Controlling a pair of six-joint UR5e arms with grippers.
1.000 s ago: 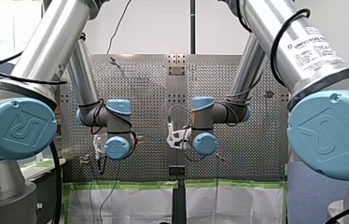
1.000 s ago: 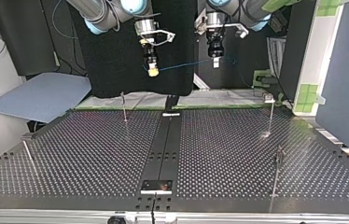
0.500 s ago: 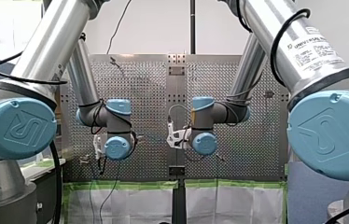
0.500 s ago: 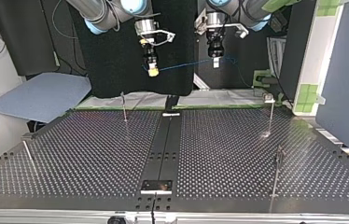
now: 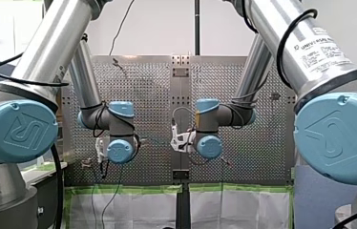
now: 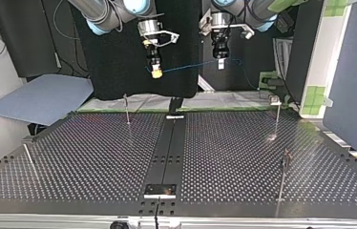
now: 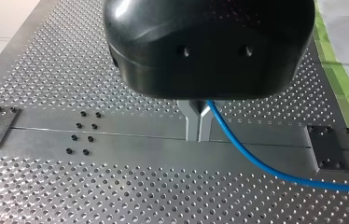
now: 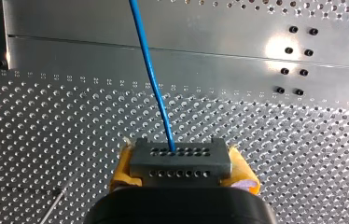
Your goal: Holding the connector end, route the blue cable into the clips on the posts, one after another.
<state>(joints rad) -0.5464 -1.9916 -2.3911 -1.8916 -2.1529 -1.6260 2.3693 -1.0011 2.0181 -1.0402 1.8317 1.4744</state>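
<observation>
Right pincer (image 8: pixel 178 163): closed on the connector (image 8: pixel 179 156), a grey block with rows of small holes, clamped between yellow pads (image 8: pixel 124 164). The blue cable (image 8: pixel 151 70) leaves the block's face and runs ahead of the pincer, in the air above the tabletop (image 8: pixel 46 140)

Left pincer (image 7: pixel 197 128): metal fingers (image 7: pixel 190 123) drawn together, barely a slit between them. The cable comes out near their root and sweeps off to one side, clear of the tabletop. It looks pinched there, some way along from the connector

Top view: both pincers hang high, well above the post tops, with the cable a short span between them. Four thin posts stand below: far left post (image 6: pixel 127 109), far right post (image 6: pixel 278 114), near right post (image 6: pixel 284 174), and near left post (image 6: pixel 28 160), which is tilted. Their clips are too small to make out

Progress, my reading: both grasps are made and routing is not begun. No post carries the cable, though its tail runs down close to the far right one. The whole threading is left, first clip to last
</observation>
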